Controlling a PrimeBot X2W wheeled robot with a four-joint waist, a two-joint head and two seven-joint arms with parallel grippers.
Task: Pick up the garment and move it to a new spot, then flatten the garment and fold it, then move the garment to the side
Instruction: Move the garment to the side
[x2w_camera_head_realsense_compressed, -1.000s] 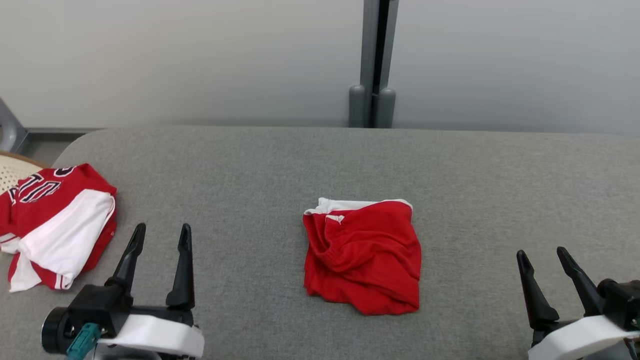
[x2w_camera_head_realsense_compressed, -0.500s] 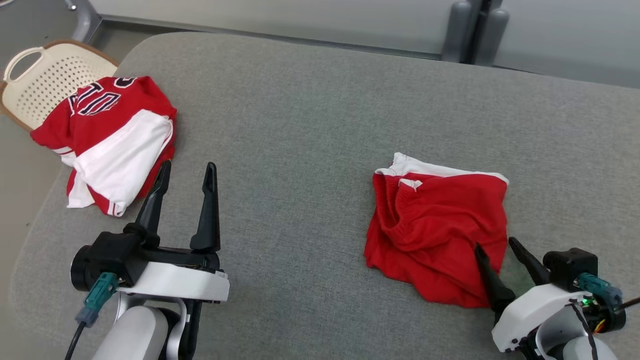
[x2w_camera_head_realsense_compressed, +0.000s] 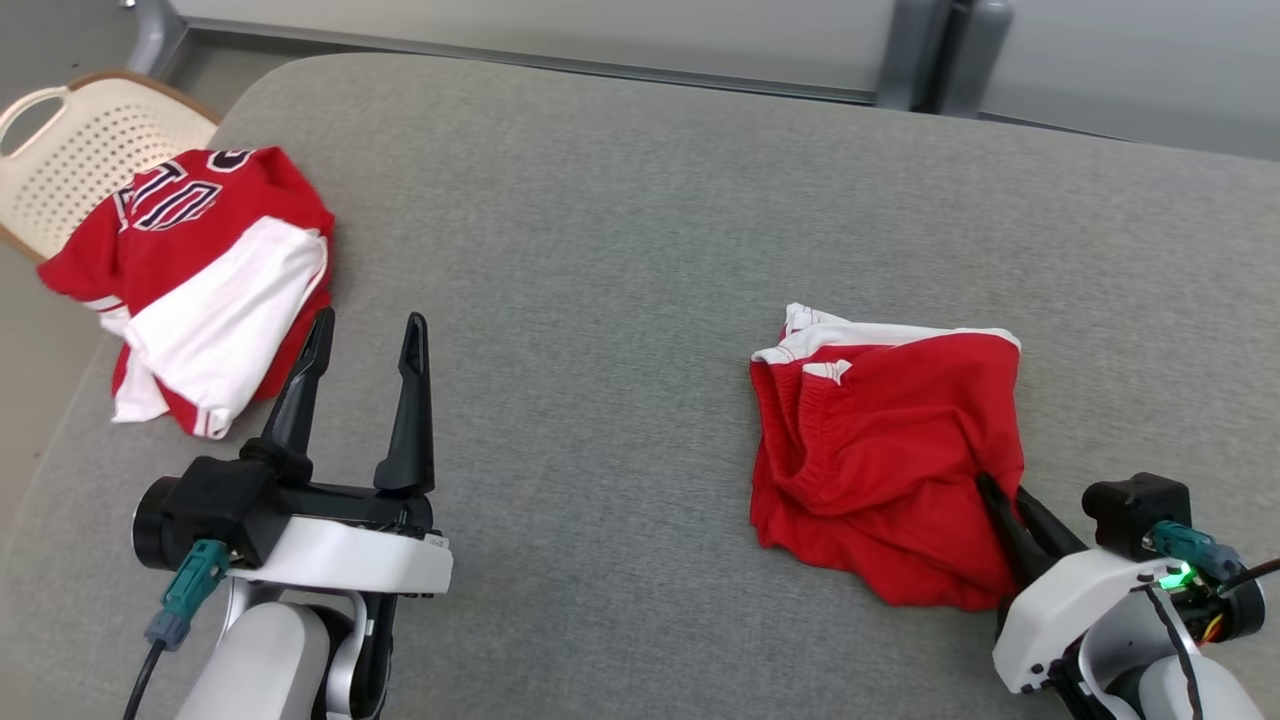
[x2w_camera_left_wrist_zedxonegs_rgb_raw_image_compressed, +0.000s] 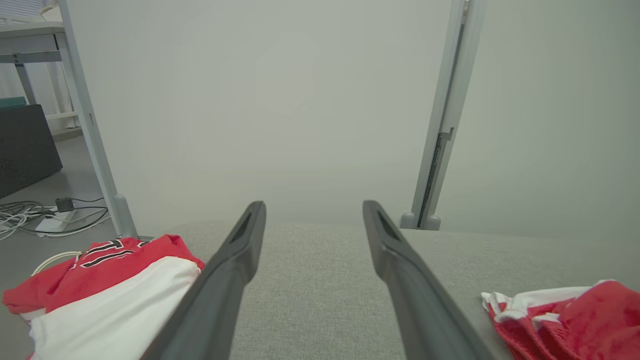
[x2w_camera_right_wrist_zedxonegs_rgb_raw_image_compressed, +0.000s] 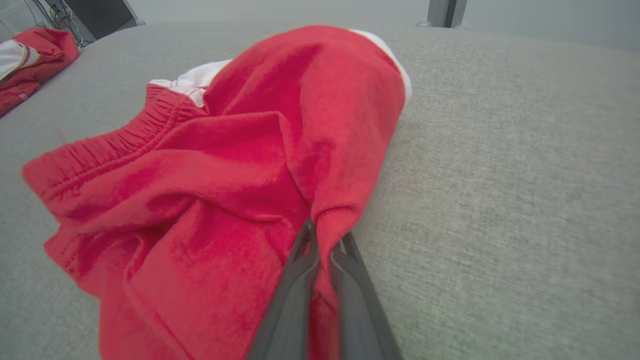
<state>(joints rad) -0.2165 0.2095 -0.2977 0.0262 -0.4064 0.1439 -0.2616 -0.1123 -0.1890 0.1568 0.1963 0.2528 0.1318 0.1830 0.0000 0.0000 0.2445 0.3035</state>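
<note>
Right gripper (x2w_camera_head_realsense_compressed: 1000, 488) clenched on a fold of the red shorts (x2w_camera_head_realsense_compressed: 880, 450), lying well apart from the jersey (x2w_camera_head_realsense_compressed: 200, 270); so thin a pinch could slip free once lifted.

My head camera has tipped down and swung round since a second ago, so the whole scene sits differently in frame. The right gripper (x2w_camera_head_realsense_compressed: 1003, 487), which hung open and well clear of the red shorts (x2w_camera_head_realsense_compressed: 880, 450), has come in to their near right edge. It has pinched shut on a fold of cloth, which now puckers up in its grip.
</note>
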